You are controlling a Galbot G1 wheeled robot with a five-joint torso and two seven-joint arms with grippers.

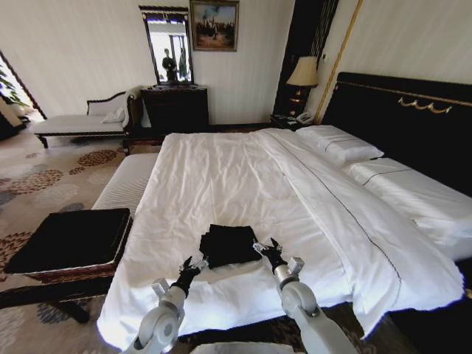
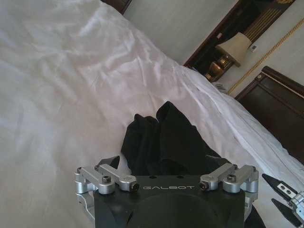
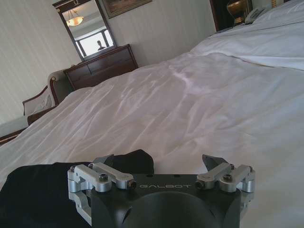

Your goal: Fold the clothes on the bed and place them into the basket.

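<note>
The clothes (image 1: 228,244) lie as a small folded black bundle on the white duvet of the bed (image 1: 243,177), near its long edge on my side. My left gripper (image 1: 195,263) is open at the bundle's near left corner, and the left wrist view shows the black fabric (image 2: 166,142) lying between its spread fingers. My right gripper (image 1: 266,245) is open at the bundle's right edge. In the right wrist view the clothes (image 3: 38,194) lie beside one finger. The basket (image 1: 66,271), brown wicker with a black lining, stands left of the bed's foot.
A cream striped bench (image 1: 129,181) runs along the bed's left side beyond the basket. Pillows (image 1: 339,141) and a tall black headboard (image 1: 413,110) are on the right. A dark dresser (image 1: 173,107), a chaise (image 1: 74,122) and patterned carpet (image 1: 44,177) lie farther left.
</note>
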